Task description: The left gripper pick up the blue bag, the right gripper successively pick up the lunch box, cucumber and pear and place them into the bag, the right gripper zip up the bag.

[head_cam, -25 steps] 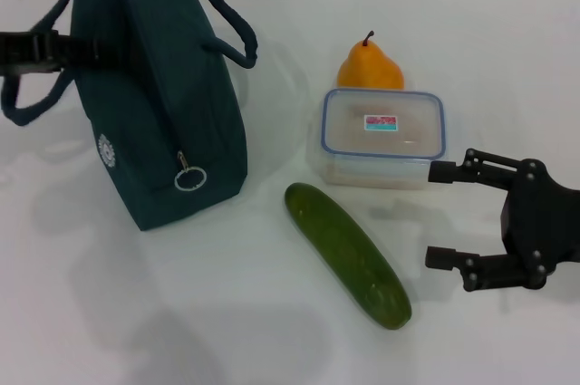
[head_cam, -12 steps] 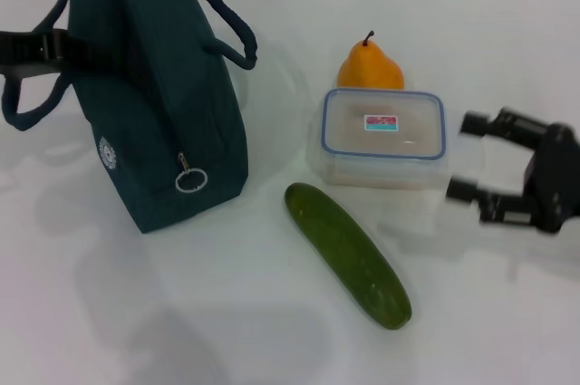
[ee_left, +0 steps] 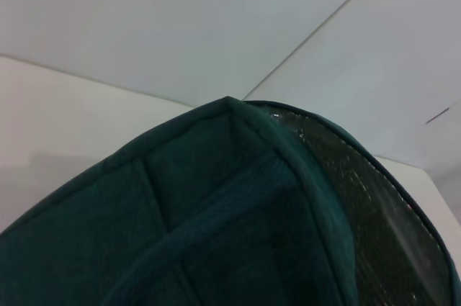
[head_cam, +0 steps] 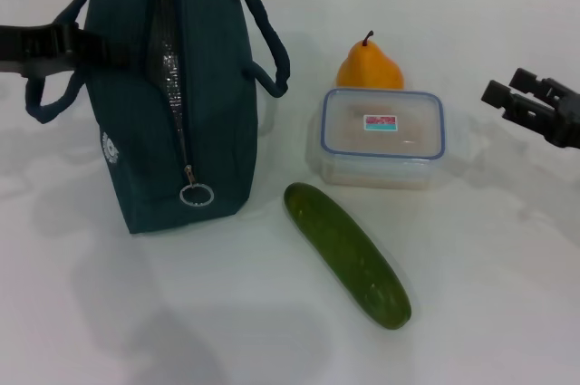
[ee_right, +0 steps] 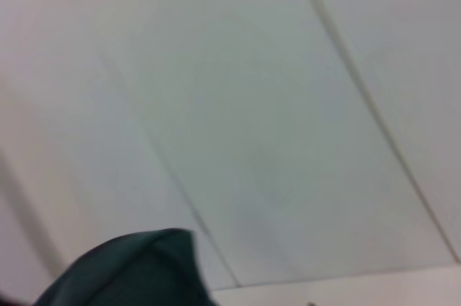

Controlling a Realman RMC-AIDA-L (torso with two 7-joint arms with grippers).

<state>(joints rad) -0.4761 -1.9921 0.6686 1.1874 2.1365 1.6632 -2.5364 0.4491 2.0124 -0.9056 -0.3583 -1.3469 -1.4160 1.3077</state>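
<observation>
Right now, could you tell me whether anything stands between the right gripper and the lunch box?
Nothing visible does. The right gripper hangs at the head view's right edge, and only bare white table lies between it and the lunch box. The pear and cucumber sit off that line.

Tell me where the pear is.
In the head view, the pear stands on the table's far right-centre, just behind the lunch box, right of the blue bag.

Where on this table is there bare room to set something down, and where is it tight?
Bare table runs along the near edge, in front of the blue bag and beside the cucumber. More lies between the lunch box and the right gripper. It is crowded where the pear, lunch box and cucumber sit close beside the bag, whose side the left gripper holds.
</observation>
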